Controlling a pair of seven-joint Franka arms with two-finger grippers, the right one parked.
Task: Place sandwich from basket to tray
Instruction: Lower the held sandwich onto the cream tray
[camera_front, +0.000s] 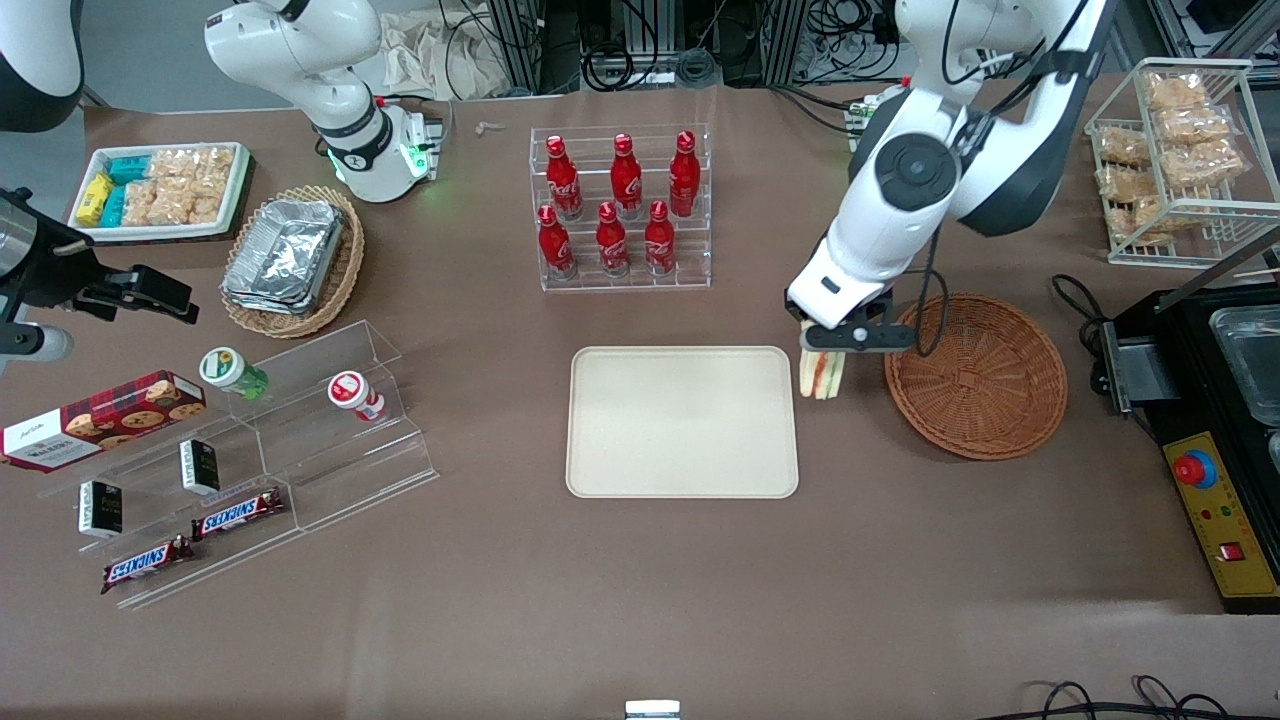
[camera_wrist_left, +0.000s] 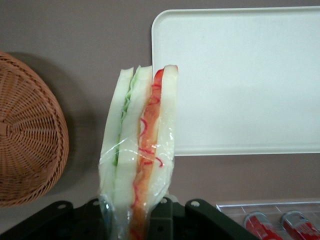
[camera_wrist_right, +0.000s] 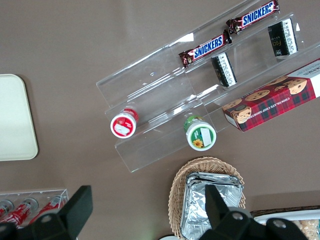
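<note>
Carrying: end effector (camera_front: 826, 352) clamped on wrapped sandwich (camera_front: 825, 374), between basket (camera_front: 975, 375) and tray (camera_front: 683, 421)
Advice: centre over tray, lower gently

Wrapped sandwich (camera_front: 824, 376) hangs upright between tray (camera_front: 683, 421) and basket (camera_front: 976, 376).

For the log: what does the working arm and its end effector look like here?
The working arm has glossy white shells, a dark grey round joint cap and black cables along it. Its end effector, between basket and tray, is black, with screws in the black finger mounts in the wrist view.
</note>
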